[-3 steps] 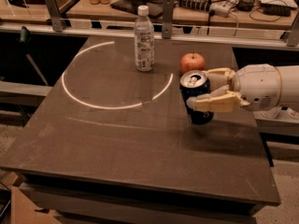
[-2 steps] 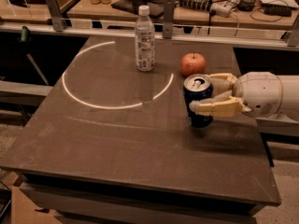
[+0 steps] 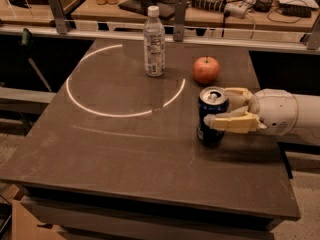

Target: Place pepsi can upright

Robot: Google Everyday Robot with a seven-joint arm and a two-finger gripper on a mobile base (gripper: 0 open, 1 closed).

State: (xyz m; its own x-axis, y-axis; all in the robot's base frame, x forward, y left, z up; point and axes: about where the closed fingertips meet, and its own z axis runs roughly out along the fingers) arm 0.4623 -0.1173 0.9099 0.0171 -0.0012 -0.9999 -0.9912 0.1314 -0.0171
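The pepsi can (image 3: 210, 109), dark blue with a silver top, stands upright on the dark table (image 3: 125, 149), right of centre. My gripper (image 3: 221, 110) reaches in from the right edge. Its cream fingers (image 3: 235, 123) sit on either side of the can, the near one across the can's front and the far one behind it. The jaws are opening around the can, whose base rests on the tabletop.
A red apple (image 3: 206, 69) lies just behind the can. A clear plastic bottle (image 3: 154, 43) with a white cap stands at the back centre, inside a white ring of light (image 3: 100, 111). A rail and a cluttered bench are beyond the table's far edge.
The can and the gripper have moved down a little. The can now stands upright on the table with the fingers still around it.
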